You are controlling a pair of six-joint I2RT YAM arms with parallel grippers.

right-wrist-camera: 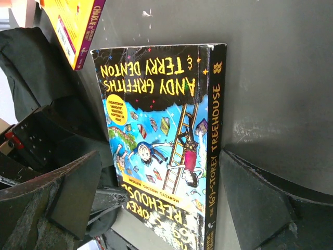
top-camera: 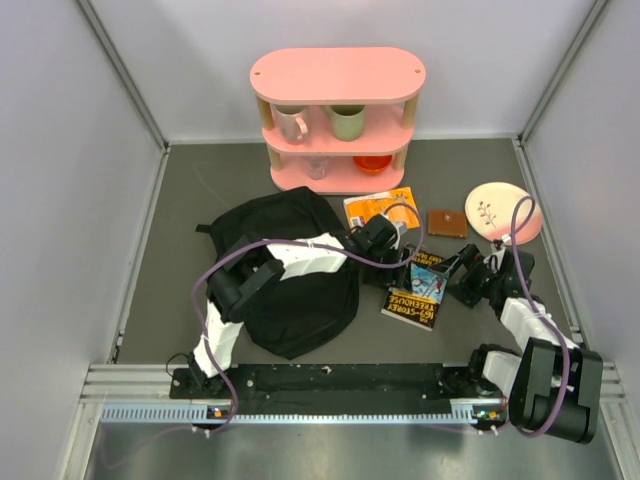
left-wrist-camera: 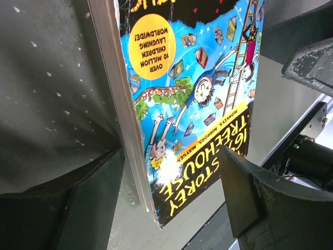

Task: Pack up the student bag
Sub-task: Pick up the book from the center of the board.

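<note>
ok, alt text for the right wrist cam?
The 169-Storey Treehouse paperback fills the frame, cover and spine showing, between the fingers of the open right gripper. At top left are a yellow Charlie book and the black student bag.

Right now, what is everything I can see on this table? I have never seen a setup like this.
shelf: one, pink, far middle of the grey table
mugs: two, whitish and green, shelf's middle tier
bowl: one, orange-red, bottom tier
student bag: one, black, left of centre, under the left arm
Treehouse book: one, blue and black with yellow lettering, just right of the bag
orange book: one, in front of the shelf
wallet: one, brown, right of the orange book
plate: one, cream and pink, far right
left gripper: one, black, open over the Treehouse book
right gripper: one, black, open over the same book
</note>
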